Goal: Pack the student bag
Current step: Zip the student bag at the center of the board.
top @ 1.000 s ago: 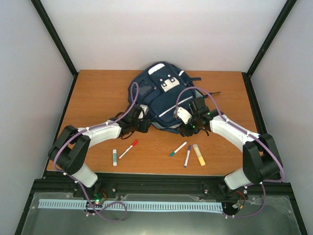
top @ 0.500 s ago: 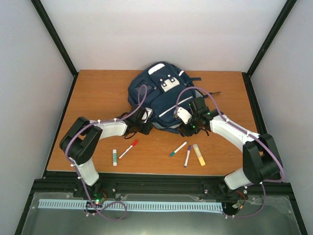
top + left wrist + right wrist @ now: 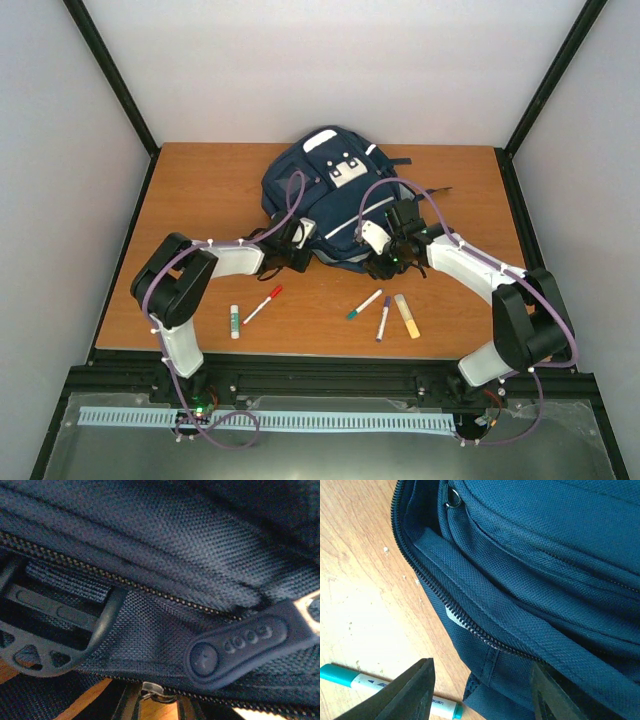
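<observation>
Student bag (image 3: 330, 195) sits far-centre on the worktop (image 3: 200, 200), zipper (image 3: 462, 622) edge just ahead of my right jaws, spread apart; left jaws close against its near-left side, cannot tell their state.

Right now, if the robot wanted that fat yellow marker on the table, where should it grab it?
Probably around the barrel of the yellow marker, nearer its near end, coming straight down from above. It lies flat on the table, so only its long sides are free, and the purple pen crowds its far end.
</observation>
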### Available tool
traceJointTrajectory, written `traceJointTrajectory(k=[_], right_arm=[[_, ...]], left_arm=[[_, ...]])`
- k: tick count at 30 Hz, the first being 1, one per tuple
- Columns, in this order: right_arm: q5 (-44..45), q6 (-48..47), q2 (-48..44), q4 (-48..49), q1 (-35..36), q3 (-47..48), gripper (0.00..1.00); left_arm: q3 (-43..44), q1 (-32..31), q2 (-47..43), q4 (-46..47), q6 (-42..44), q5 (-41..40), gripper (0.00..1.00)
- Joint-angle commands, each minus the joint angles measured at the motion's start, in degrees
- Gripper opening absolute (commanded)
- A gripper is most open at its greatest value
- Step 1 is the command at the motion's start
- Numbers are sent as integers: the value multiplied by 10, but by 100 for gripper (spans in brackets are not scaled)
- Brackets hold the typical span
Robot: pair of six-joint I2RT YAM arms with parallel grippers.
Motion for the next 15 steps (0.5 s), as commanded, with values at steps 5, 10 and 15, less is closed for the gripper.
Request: traceJointTrajectory(k=[5,10,15], right_arm=[[1,3,11,7,-5,-2,53],[3,2,25,6,-6,0,53],[5,7,46,9,-4,3,51]], left_arm=[[-40,4,-54,17,-33,6,7],[-66,-5,-75,5,-50,34,1],[-68,-32,-73,-13,-66,63,1]])
